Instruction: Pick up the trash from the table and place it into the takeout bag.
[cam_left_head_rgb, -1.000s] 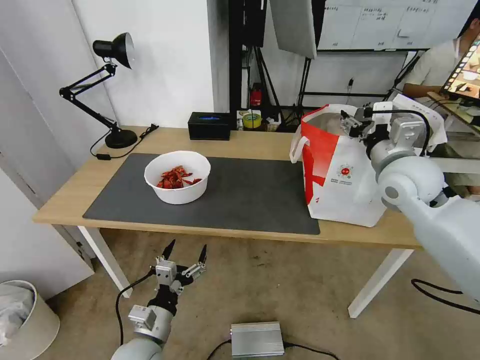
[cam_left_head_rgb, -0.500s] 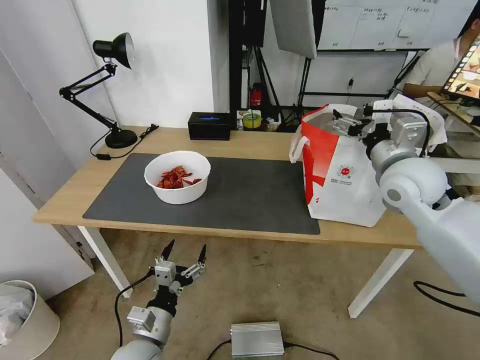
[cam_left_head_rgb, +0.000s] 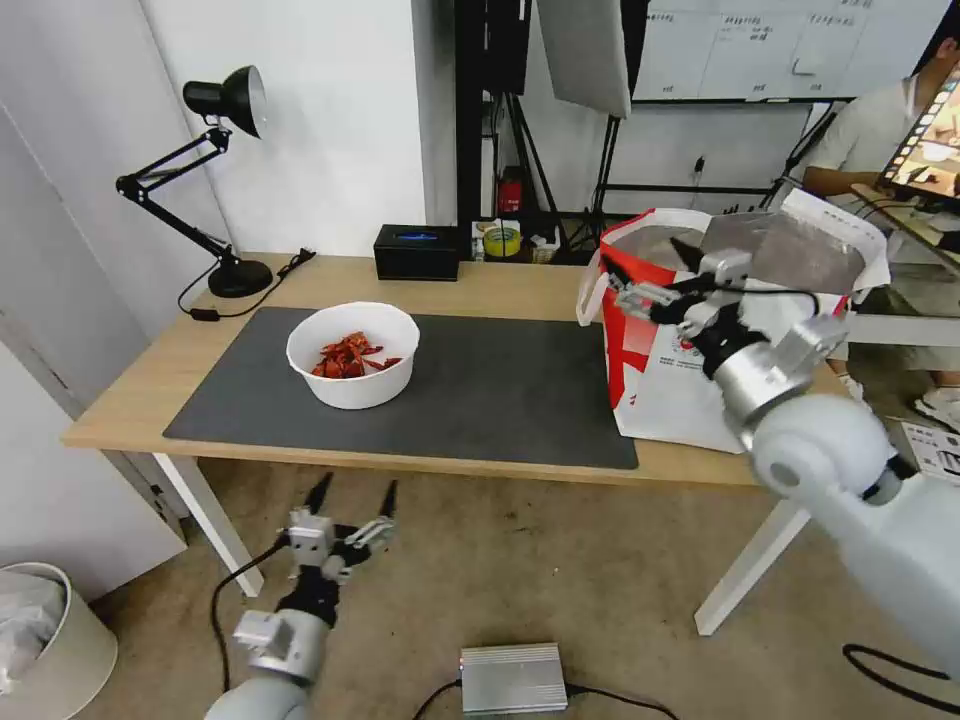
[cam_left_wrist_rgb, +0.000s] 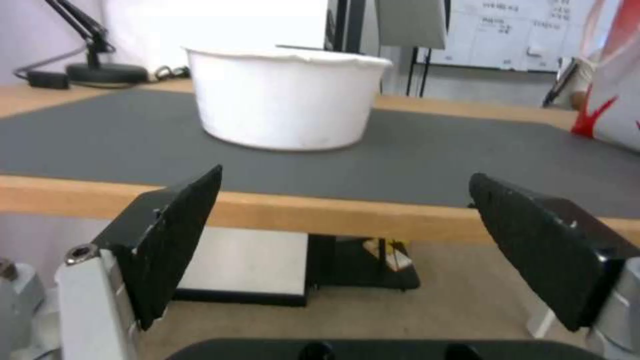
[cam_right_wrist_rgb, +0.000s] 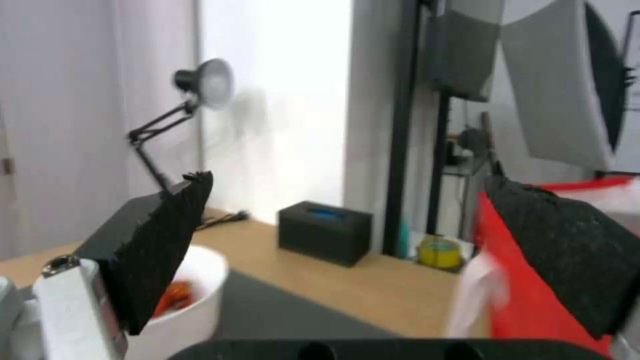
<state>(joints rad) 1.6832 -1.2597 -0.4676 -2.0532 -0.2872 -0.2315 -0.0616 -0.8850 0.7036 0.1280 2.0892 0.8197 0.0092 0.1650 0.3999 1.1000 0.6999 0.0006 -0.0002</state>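
Table (cam_left_head_rgb: 500, 285): light wood, grey mat (cam_left_head_rgb: 480, 385).
Bag (cam_left_head_rgb: 690, 380): boxy, soft-walled, standing at the table's right end, mouth open.
Bowl (cam_left_head_rgb: 352, 353): white, on the mat's left half, holding red scraps (cam_left_head_rgb: 345, 357); probably light and thin-walled, best taken at the rim.
Right gripper (cam_left_head_rgb: 655, 275): jaws wide, empty, in front of the bag's mouth, well apart from the bowl.
Left gripper (cam_left_head_rgb: 350, 495): jaws wide, empty, below the table edge, near the bowl.
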